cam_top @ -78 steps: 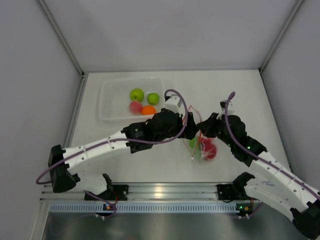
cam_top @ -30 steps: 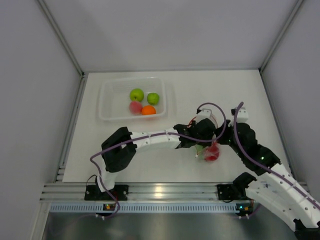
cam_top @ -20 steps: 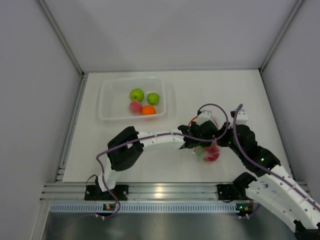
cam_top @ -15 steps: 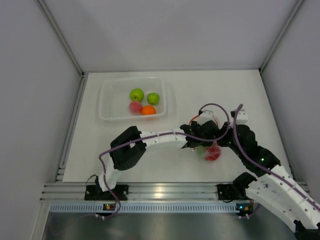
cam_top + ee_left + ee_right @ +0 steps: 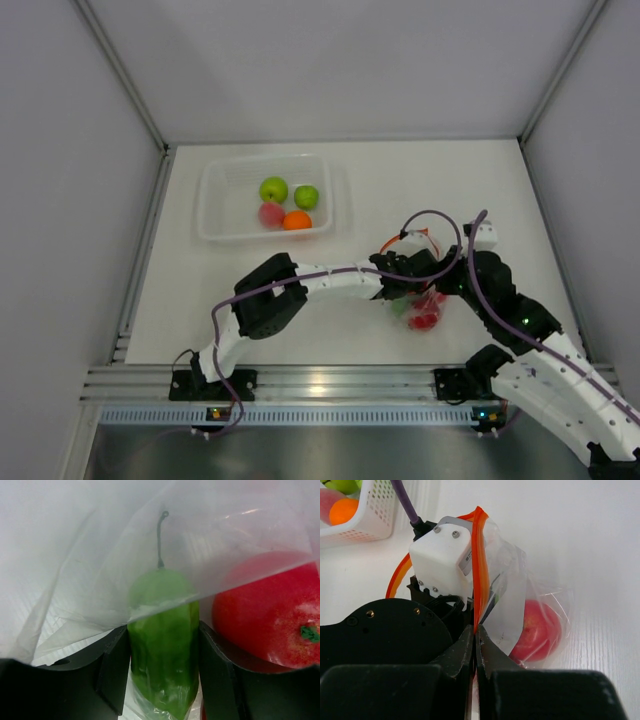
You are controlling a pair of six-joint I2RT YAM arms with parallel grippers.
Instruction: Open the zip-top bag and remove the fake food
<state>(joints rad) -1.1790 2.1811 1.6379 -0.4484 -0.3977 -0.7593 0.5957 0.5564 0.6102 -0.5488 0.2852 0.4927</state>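
Midway through the unpacking, the left gripper (image 5: 165, 672) reached inside the zip-top bag (image 5: 95, 555). Its jaws were closed part-way onto a green fruit (image 5: 162, 625) with a thin stalk, one finger pressed to each flank. The right gripper (image 5: 475, 641) pinched the orange-red zipper strip (image 5: 480, 555) at the bag's mouth, jaws all but touching, holding the opening up around its partner's wrist.

The bag lay on the white table (image 5: 480, 190) between the two pincers, its clear film draped over the top of the green fruit. A red fruit (image 5: 265, 610) sat just outside one left finger, touching it, also inside the bag.

The step in hand appeared to be lifting one piece of fake food out: the bag was open and the grip looked made. The next move would likely call for a straight withdrawal through the mouth while the right pincer held the strip firm, since loose film could cling and drag the bag along. The red fruit, so close by, might be nudged.

Well away from both pincers, a white basket (image 5: 203, 205) held two green apples (image 5: 273, 189), a pink piece (image 5: 270, 214) and an orange piece (image 5: 296, 221), suggesting over half the job was done.
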